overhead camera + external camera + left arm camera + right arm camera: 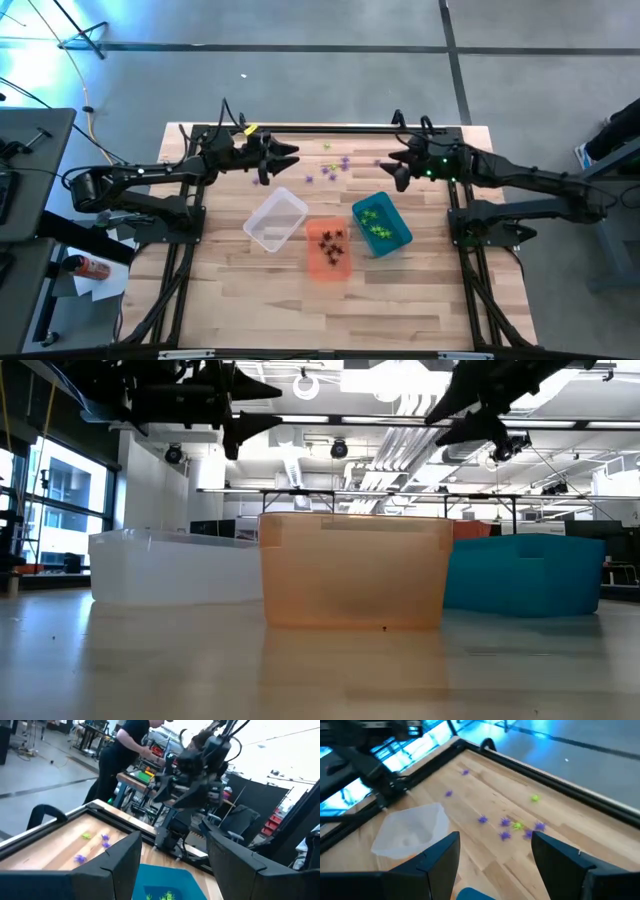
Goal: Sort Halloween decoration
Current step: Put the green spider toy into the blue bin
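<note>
**benchrat:** Starting at the near side of the wooden slatted worktop (pixel 420 300), three rectangular plastic bins sit in a row: a clear one (pixel 275 220), an orange one (pixel 328 248) with black spiky trinkets (pixel 331 240) inside, and a teal one (pixel 381 224) with bright green spiky trinkets (pixel 376 226) inside. Just beyond the bins, the loose purple spiky plastic trinkets (pixel 338 166) are scattered, with a couple of green strays (pixel 518 825) mixed in. Both arms hang above that far strip. The left pincer (pixel 288 156) is seen spread and empty, and the same goes for the right pincer (pixel 392 166).

**slotcar_dave:** So nothing purple has been binned yet, it seems. How should the pick be handled?

**benchrat:** One trinket at the edge of the cluster would best be singled out, since the middle ones lie just beside each other and two could get pinched at once. The right pincer is judged better placed, as the cluster shows right between its fingers (pixel 440 862) in the right wrist view. A straight descent with the jaws either side of one piece is advised, then a carry over to the clear bin for purple.

**slotcar_dave:** Anything that can't be made out?

**benchrat:** Plenty. From the low view the trinkets are hidden completely behind the bin walls. The clear bin, though, can be seen to be empty. The exact count of purple pieces is hard to judge, they're tiny. Farther off, a person in dark clothing (pixel 125 750) is seen at a bench in the room behind.
</note>
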{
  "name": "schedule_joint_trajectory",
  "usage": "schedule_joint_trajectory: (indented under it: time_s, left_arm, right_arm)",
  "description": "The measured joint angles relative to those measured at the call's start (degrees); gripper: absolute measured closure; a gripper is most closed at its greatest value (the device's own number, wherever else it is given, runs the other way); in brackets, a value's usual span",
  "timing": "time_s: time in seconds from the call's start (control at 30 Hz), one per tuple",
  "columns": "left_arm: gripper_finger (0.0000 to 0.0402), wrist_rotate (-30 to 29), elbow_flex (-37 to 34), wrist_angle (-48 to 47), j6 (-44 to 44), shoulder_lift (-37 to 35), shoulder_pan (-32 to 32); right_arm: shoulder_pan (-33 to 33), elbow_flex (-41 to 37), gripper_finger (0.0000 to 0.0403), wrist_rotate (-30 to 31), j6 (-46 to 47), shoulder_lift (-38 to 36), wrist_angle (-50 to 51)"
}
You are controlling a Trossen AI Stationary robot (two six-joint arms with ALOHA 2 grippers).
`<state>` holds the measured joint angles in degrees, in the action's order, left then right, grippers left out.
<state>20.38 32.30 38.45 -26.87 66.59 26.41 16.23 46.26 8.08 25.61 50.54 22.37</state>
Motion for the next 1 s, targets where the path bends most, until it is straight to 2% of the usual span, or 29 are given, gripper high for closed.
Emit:
schedule_joint_trajectory:
  time_s: [0.1,0.17,0.27,0.33,0.37,0.53,0.7,0.83,1.0]
  left_arm:
    - [0.0192,-1.2,0.2,0.0,0.0,0.0,0.0]
    - [0.0192,-2.6,0.2,0.0,0.0,0.0,0.0]
    - [0.0192,-3.1,0.2,-0.1,0.1,0.0,0.0]
    - [0.0192,-3.1,0.2,-0.2,0.0,0.0,0.0]
    - [0.0192,-3.1,0.2,-0.3,0.0,0.0,0.0]
    - [0.0192,-3.1,0.2,-0.3,0.0,0.0,0.0]
    - [0.0192,-3.1,0.2,-0.6,0.1,0.0,0.0]
    - [0.0192,-3.1,0.3,-0.9,0.0,0.0,0.0]
    - [0.0192,-2.4,0.3,-0.9,-1.2,0.0,0.0]
  right_arm:
    - [1.2,-1.1,0.0163,0.2,3.1,0.6,0.1]
    - [2.5,-1.0,0.0163,2.5,7.0,2.1,1.5]
    - [6.4,1.6,0.0163,9.3,19.8,7.4,7.3]
    - [10.5,4.1,0.0163,10.3,28.1,12.6,13.2]
    - [12.5,4.8,0.0163,10.4,29.3,15.4,15.4]
    - [22.3,4.9,0.0164,8.8,29.2,29.0,14.6]
    - [30.3,6.1,0.018,6.4,28.4,39.5,11.3]
    - [33.5,9.0,0.0202,4.7,28.4,45.8,11.2]
    - [34.2,12.8,0.0231,3.6,28.4,50.3,11.4]
